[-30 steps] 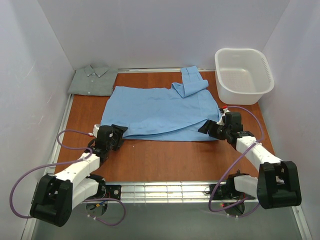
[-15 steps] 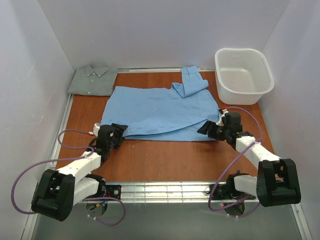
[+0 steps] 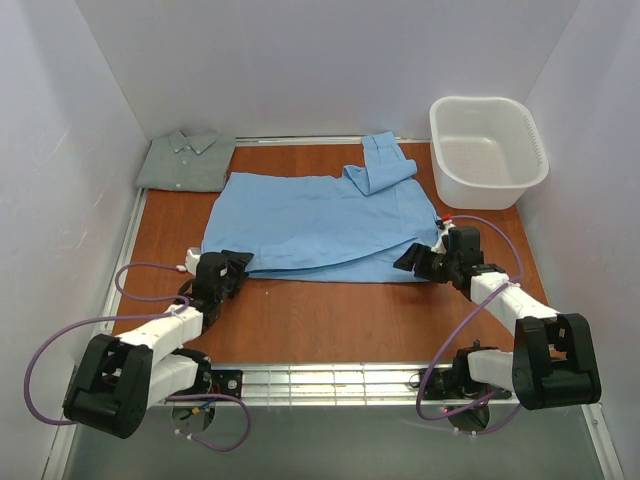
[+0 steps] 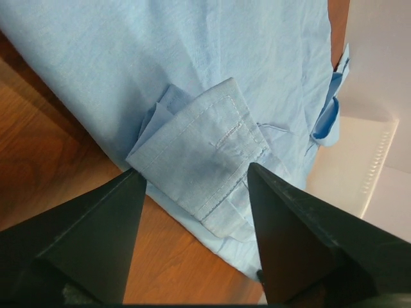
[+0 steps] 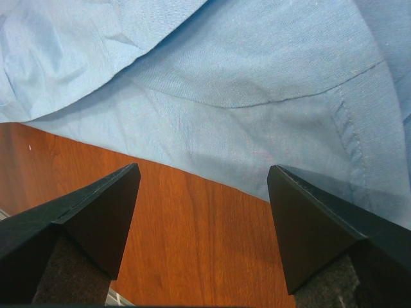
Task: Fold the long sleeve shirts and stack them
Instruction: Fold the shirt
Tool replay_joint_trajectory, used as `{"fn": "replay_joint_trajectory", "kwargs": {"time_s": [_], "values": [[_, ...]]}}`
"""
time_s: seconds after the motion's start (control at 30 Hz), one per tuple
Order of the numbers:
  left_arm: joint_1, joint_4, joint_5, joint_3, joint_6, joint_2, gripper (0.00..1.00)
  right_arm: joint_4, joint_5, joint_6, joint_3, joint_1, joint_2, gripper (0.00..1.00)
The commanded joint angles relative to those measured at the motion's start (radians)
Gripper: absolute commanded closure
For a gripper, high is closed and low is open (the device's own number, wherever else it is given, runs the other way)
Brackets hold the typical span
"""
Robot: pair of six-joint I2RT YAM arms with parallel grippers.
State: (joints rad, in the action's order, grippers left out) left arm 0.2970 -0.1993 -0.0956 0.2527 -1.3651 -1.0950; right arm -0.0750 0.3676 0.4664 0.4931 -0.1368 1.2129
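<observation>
The sky-blue shirt (image 3: 320, 222) lies spread across the brown table, one sleeve (image 3: 380, 165) folded back at the far right. The grey-green shirt (image 3: 185, 160) lies folded at the far left corner. My left gripper (image 3: 240, 263) is open at the shirt's near left corner; in the left wrist view the jaws straddle a folded cuff (image 4: 202, 151) of the blue shirt (image 4: 160, 58). My right gripper (image 3: 407, 260) is open at the shirt's near right hem; the right wrist view shows the hem (image 5: 212, 122) just beyond the jaws, bare wood between them.
A white plastic basket (image 3: 487, 150) stands at the far right corner, close to the blue sleeve. White walls close in the left, back and right. A metal rail (image 3: 320, 378) runs along the near table edge between the arm bases.
Both grippers have crept a little farther toward the near edge of the blue shirt. The shirt itself has not moved.
</observation>
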Motion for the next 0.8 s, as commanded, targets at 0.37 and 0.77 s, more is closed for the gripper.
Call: {"fn": "replay_joint_trajectory", "kwargs": {"time_s": [0.37, 0.77], "values": [[0.004, -0.037, -0.061, -0.015, 0.046, -0.003, 0.71, 0.037, 0.014, -0.014, -0.021, 0.008, 0.005, 0.25], [0.005, -0.051, -0.09, 0.058, 0.185, 0.04, 1.0, 0.035, 0.007, -0.009, -0.028, 0.008, 0.007, 0.26]]}}
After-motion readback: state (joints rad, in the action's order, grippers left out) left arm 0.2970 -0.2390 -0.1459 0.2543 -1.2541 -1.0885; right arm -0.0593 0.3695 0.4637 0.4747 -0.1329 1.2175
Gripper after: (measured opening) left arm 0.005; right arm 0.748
